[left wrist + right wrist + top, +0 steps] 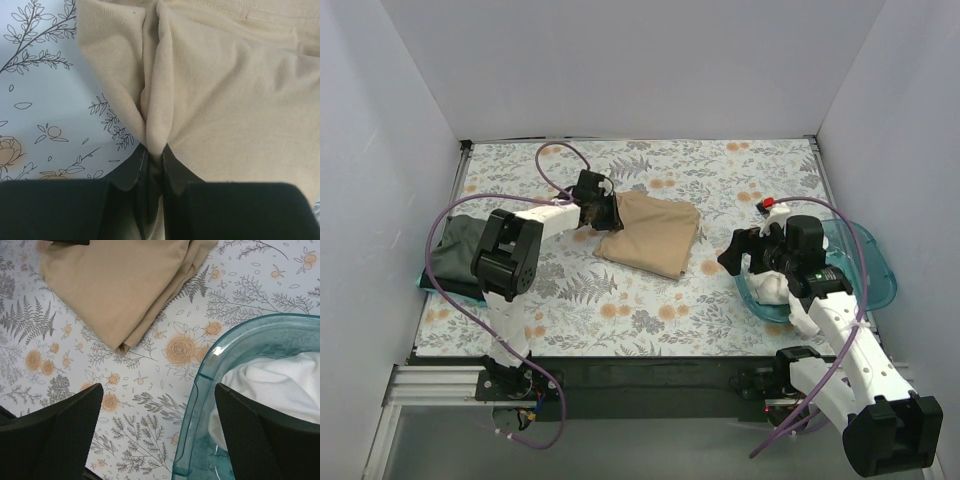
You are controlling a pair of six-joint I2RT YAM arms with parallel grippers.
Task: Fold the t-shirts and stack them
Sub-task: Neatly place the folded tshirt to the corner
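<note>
A tan t-shirt [650, 232], folded, lies on the floral covering at the middle back; it also shows in the right wrist view [120, 287]. My left gripper [597, 213] is shut on a pinched ridge of the tan t-shirt [210, 95] at its left edge, jaws closed tight on the cloth. A dark grey-green t-shirt [458, 250] lies folded at the far left. A white t-shirt [280, 385] sits crumpled in the teal tub [205, 385]. My right gripper [159, 405] is open and empty, hovering over the tub's left rim.
The teal tub [865, 262] stands at the right edge of the table. The dark t-shirt rests on a teal tray edge [430, 285]. White walls enclose the table on three sides. Floral covering [620, 300] lies between the shirts.
</note>
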